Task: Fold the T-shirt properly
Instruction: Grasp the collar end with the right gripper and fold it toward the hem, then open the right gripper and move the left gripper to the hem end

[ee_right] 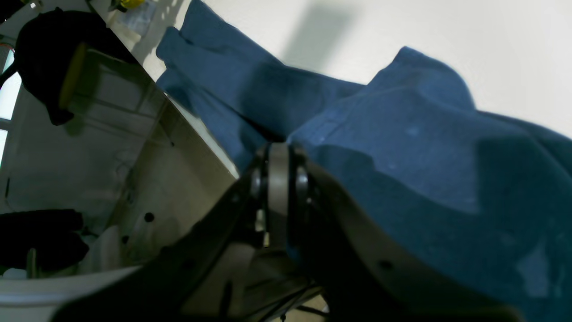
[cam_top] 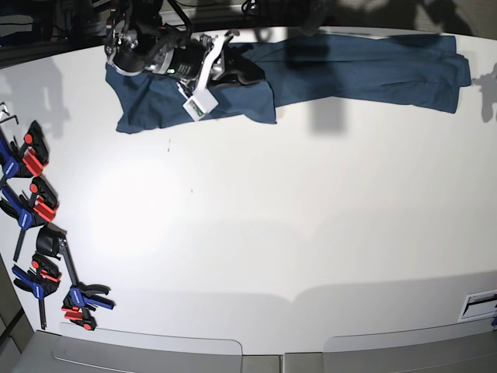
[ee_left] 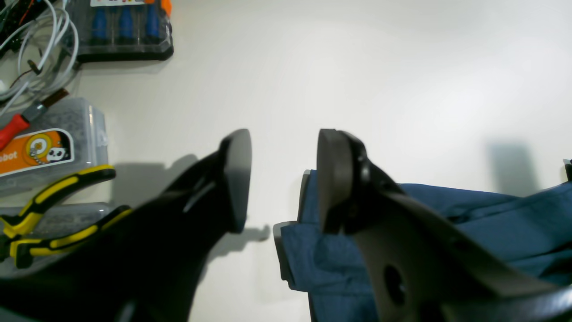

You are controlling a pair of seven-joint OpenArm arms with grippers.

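The dark blue T-shirt (cam_top: 349, 70) lies stretched along the table's far edge, bunched at its left end (cam_top: 155, 105). My right gripper (cam_top: 247, 74) moves high over that bunched part. In the right wrist view its fingers (ee_right: 279, 179) are pressed together, shut on a fold of the T-shirt (ee_right: 402, 147), and cloth rises over one finger. In the left wrist view my left gripper (ee_left: 283, 179) hangs open above bare table with nothing between its fingers. The T-shirt's end (ee_left: 308, 255) lies just under and beside one finger. The left gripper does not show in the base view.
Near the left gripper lie a screwdriver case (ee_left: 125, 31), loose cables (ee_left: 35, 53), a clear box with an orange label (ee_left: 44, 147) and yellow-black pliers (ee_left: 58, 214). Several blue-red clamps (cam_top: 31, 202) line the table's left edge. The table drops off beside the right gripper (ee_right: 134, 179).
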